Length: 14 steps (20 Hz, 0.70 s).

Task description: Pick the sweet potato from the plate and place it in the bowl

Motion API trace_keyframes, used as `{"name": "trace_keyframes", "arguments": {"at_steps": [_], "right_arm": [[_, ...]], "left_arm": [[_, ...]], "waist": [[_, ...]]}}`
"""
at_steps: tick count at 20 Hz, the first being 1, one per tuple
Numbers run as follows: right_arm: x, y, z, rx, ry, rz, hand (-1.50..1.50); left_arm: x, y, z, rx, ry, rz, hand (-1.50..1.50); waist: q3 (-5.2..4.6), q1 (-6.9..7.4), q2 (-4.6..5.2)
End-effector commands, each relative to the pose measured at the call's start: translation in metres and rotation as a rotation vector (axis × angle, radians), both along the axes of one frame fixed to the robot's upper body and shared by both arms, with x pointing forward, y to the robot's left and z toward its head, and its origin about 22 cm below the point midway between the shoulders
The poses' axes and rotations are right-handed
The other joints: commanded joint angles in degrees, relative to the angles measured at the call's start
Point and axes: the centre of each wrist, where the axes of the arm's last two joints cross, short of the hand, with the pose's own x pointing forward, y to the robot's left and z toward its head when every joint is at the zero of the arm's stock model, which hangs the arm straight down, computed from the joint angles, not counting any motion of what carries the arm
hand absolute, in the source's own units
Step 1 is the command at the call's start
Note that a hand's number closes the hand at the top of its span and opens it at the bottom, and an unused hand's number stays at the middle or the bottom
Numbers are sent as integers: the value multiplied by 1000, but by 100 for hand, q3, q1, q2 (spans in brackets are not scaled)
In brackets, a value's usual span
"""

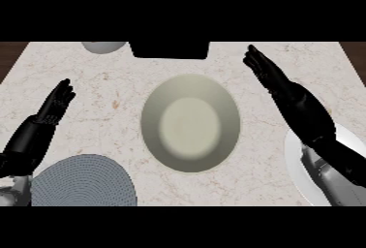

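Note:
An olive-grey bowl (190,122) sits at the middle of the counter, and nothing lies in it. A white plate (294,162) lies at the right edge, largely covered by my right forearm. No sweet potato shows anywhere; whatever is on the plate is hidden under the arm. My right hand (274,77) is open with straight fingers, held over the counter to the upper right of the bowl and apart from it. My left hand (55,104) is open too, fingers up, resting at the left well away from the bowl.
A round blue-grey ribbed disc (84,182) lies at the lower left beside my left forearm. A black box (170,49) stands at the counter's far edge behind the bowl, with a pale grey rounded object (103,46) to its left.

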Motion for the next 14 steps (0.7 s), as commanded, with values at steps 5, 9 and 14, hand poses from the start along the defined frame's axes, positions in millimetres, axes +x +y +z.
{"name": "trace_keyframes", "arguments": {"at_steps": [5, 9, 14], "right_arm": [[-31, -141, -74, -96, 452, -531, 150], [-51, -195, -75, -449, 286, -786, -150], [-126, -205, -113, -357, 172, -699, -150]], "left_arm": [[-6, 17, -17, -83, 181, 141, 0], [-5, 18, -26, -141, 299, 144, 0], [20, 7, -14, -144, 316, 108, 0]], "waist": [[190, -588, 26], [191, -619, -2], [172, -323, -44]]}}
